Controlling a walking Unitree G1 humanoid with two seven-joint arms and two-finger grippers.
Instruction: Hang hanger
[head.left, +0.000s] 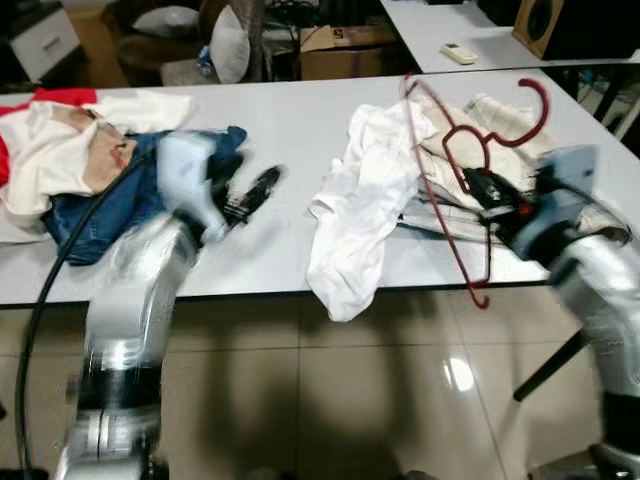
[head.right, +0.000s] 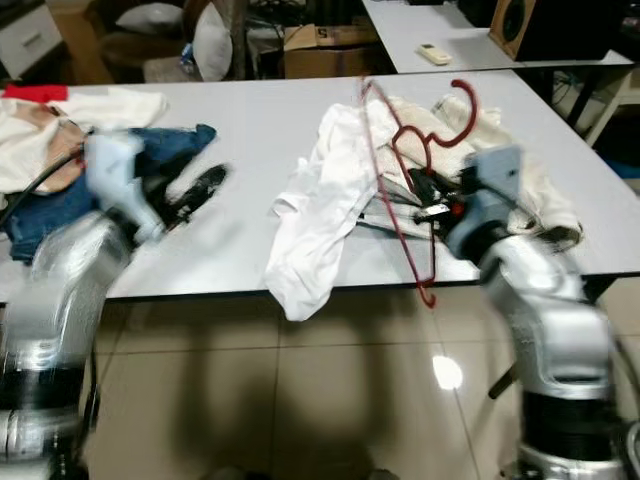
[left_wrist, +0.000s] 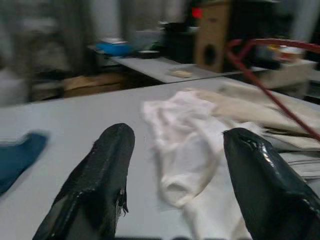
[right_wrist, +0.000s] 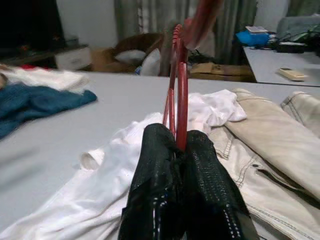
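Note:
A dark red wire hanger (head.left: 470, 150) stands tilted above the clothes at the right of the white table (head.left: 290, 130), its hook up at the far side. My right gripper (head.left: 480, 187) is shut on its red wire, which rises straight from between the black fingers (right_wrist: 160, 165) in the right wrist view. A white garment (head.left: 360, 200) lies crumpled beside the hanger and droops over the table's front edge. My left gripper (head.left: 255, 192) hovers open over bare tabletop left of that garment; its two fingers (left_wrist: 105, 170) stand wide apart with nothing between them.
Beige trousers (head.left: 500, 120) lie under the hanger. Blue jeans (head.left: 110, 205) and a white and red cloth (head.left: 50, 140) pile at the table's left end. A second table with a remote (head.left: 459, 53) and a speaker (head.left: 540, 22) stands behind. A glossy tiled floor (head.left: 330, 400) lies in front.

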